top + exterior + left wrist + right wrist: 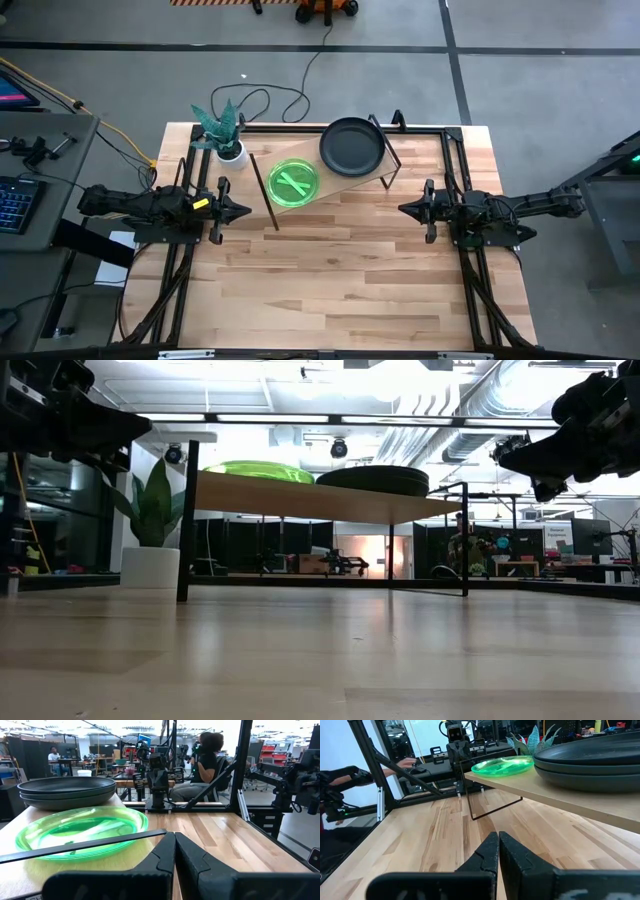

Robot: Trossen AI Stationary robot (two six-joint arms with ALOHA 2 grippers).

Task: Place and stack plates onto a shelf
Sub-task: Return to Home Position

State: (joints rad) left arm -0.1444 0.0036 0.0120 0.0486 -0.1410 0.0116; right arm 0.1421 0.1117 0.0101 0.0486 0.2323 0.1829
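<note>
Standing on the butcher-block tabletop (340, 270), the shelf (320, 500) carries a stack of dark grey plates (351, 147) and, just beside it, a stack of green plates (293, 183). The left gripper (245, 211) and right gripper (403, 209) hover at opposite table sides, each with fingers pressed together and empty. The green stack lies nearer the left fingers, the dark stack nearer the right.

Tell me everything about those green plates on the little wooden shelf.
The green plates are round, shallow, translucent bright green, like plastic, nested in one flat stack. They rest on the light wooden shelf, toward the end by the potted plant, beside the dark grey plates. Nothing lies on top.
</note>
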